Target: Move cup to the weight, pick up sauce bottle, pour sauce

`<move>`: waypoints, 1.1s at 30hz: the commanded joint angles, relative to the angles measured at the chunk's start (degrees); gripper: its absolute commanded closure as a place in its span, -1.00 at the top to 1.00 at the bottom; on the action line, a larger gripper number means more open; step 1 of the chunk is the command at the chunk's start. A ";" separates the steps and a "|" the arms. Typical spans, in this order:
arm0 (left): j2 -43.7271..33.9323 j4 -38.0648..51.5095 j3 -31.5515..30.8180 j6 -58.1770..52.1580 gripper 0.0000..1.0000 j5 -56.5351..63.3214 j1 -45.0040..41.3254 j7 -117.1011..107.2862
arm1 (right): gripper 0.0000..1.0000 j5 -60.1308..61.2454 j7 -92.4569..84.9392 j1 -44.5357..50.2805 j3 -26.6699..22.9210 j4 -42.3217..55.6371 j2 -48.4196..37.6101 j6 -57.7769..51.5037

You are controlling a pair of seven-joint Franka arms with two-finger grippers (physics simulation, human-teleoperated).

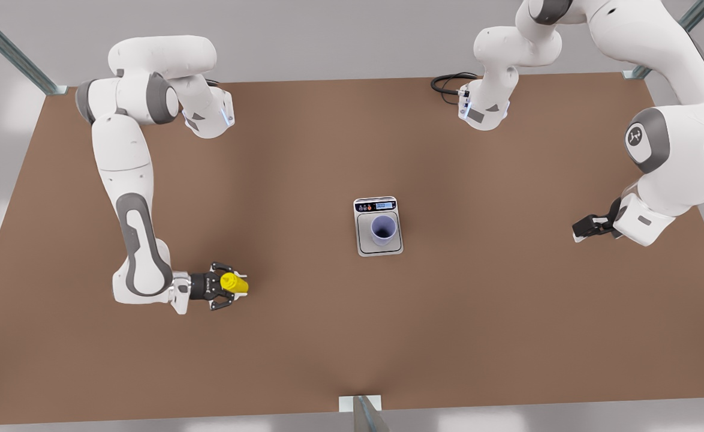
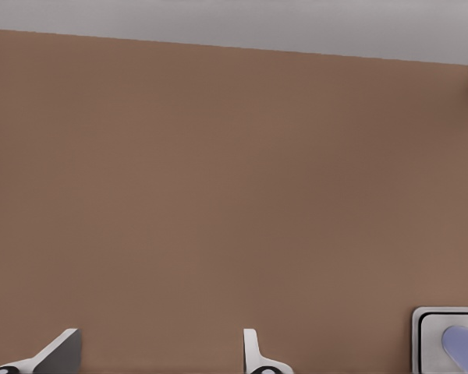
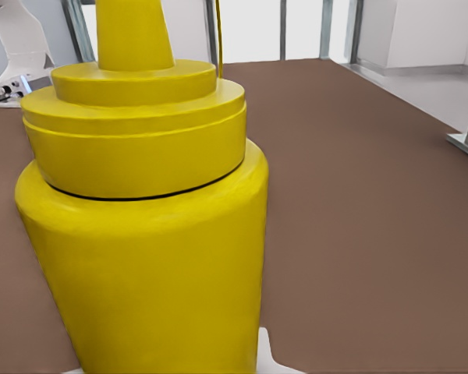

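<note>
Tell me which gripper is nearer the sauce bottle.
Right. The right gripper straddles the sauce bottle; the left gripper hangs far across the table, beyond the weight.

A broad brown counter [image 1: 304, 336] lay under pale grey surroundings, with a looped black cable [image 1: 448, 83] resting near its far edge, slanted metal frame posts [image 1: 10, 51] standing at the far corners, and a small pale bracket [image 1: 359, 403] fixed at the near edge's middle.
</note>
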 commanded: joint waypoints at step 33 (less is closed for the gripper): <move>0.44 1.14 0.00 0.00 1.00 -0.03 0.01 0.09 | 1.00 -0.41 0.34 -3.43 0.00 -0.26 0.80 -2.19</move>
